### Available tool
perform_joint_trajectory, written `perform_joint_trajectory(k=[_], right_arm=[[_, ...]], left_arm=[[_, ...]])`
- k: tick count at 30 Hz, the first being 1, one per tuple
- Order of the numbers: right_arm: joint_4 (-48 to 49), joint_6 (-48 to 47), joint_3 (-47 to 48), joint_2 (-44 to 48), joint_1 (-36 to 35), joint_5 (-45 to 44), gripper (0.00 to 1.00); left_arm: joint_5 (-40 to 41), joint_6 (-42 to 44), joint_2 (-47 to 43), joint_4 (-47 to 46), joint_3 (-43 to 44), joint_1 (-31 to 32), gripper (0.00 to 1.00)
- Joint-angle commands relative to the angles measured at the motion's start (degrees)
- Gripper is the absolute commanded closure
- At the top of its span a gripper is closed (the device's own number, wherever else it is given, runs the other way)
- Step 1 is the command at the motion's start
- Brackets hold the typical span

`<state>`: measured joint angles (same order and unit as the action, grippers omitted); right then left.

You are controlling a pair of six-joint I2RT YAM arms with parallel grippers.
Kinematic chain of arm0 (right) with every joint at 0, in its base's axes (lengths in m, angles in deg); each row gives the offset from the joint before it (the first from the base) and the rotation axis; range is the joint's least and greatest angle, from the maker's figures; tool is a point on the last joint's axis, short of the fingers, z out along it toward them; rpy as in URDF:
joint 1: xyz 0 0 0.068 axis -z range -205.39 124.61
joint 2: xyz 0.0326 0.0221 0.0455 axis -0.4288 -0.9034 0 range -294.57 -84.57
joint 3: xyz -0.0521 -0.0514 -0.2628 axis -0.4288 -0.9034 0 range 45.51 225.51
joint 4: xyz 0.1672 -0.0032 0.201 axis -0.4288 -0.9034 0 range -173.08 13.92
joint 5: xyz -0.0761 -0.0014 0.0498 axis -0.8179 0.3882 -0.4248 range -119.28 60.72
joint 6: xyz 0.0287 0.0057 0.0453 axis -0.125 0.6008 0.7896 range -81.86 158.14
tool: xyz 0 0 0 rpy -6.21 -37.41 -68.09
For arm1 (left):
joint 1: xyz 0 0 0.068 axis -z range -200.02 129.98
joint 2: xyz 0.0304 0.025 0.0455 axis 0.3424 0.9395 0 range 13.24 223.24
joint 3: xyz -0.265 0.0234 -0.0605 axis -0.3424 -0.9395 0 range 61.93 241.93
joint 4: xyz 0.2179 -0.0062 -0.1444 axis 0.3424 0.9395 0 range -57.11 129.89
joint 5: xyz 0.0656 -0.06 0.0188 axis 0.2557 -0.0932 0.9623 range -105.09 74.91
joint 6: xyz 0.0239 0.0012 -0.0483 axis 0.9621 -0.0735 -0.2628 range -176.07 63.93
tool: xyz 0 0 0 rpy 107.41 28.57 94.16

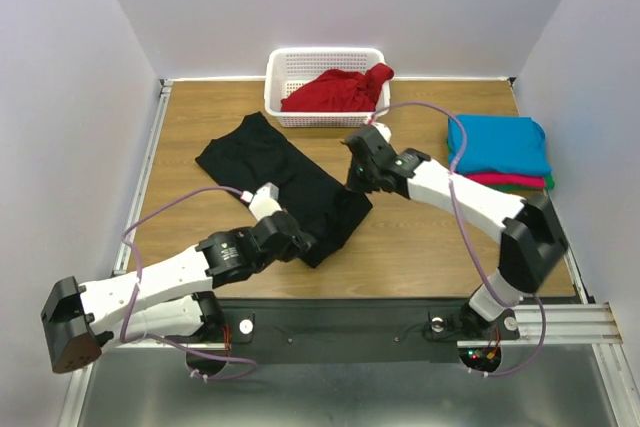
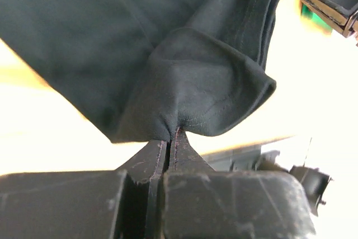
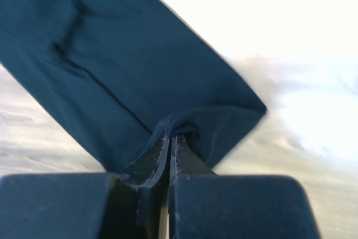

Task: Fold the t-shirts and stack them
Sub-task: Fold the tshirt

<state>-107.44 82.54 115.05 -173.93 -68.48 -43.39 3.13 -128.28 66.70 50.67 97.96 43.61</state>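
The black t-shirt (image 1: pixel 268 162) lies as a long folded strip across the middle of the table, running from far left to near right. My left gripper (image 1: pixel 308 243) is shut on its near corner; the left wrist view shows the cloth (image 2: pixel 196 76) pinched between the fingertips (image 2: pixel 180 138). My right gripper (image 1: pixel 356 185) is shut on the strip's right corner; the right wrist view shows the cloth (image 3: pixel 128 60) bunched at the tips. A red t-shirt (image 1: pixel 338 89) lies crumpled in the basket. A folded turquoise-blue t-shirt (image 1: pixel 498 145) tops a stack with pink-red (image 1: pixel 505 180) and green (image 1: pixel 548 181) ones at the right.
A white plastic lattice basket (image 1: pixel 290 67) stands at the far edge, centre. The wooden table (image 1: pixel 420 242) is bordered by white walls on three sides and a metal rail along the near edge, where both arm bases sit.
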Motion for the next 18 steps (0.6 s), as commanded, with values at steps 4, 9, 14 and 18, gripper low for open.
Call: perform_joint_trajectory(k=[4, 9, 14, 18], right_arm=[[4.6, -5.4, 17.0, -14.0, 0.3, 0.7, 1.00], [4.6, -5.8, 25.4, -20.8, 0.4, -0.1, 1.00], [4.6, -6.2, 30.4, -27.0, 0.9, -0.2, 0.99], [4.7, -6.3, 33.0, -30.0, 1.2, -0.8, 1.00]], left_arm=[[6.1, 3.4, -5.6, 4.0, -1.7, -8.0, 1.00], [3.9, 7.4, -5.6, 0.9, -3.7, -17.1, 1.00], [1.9, 10.9, -3.5, -3.4, -5.3, -24.0, 1.00], [-0.2, 14.5, -0.2, -7.6, -5.8, -28.9, 1.00]])
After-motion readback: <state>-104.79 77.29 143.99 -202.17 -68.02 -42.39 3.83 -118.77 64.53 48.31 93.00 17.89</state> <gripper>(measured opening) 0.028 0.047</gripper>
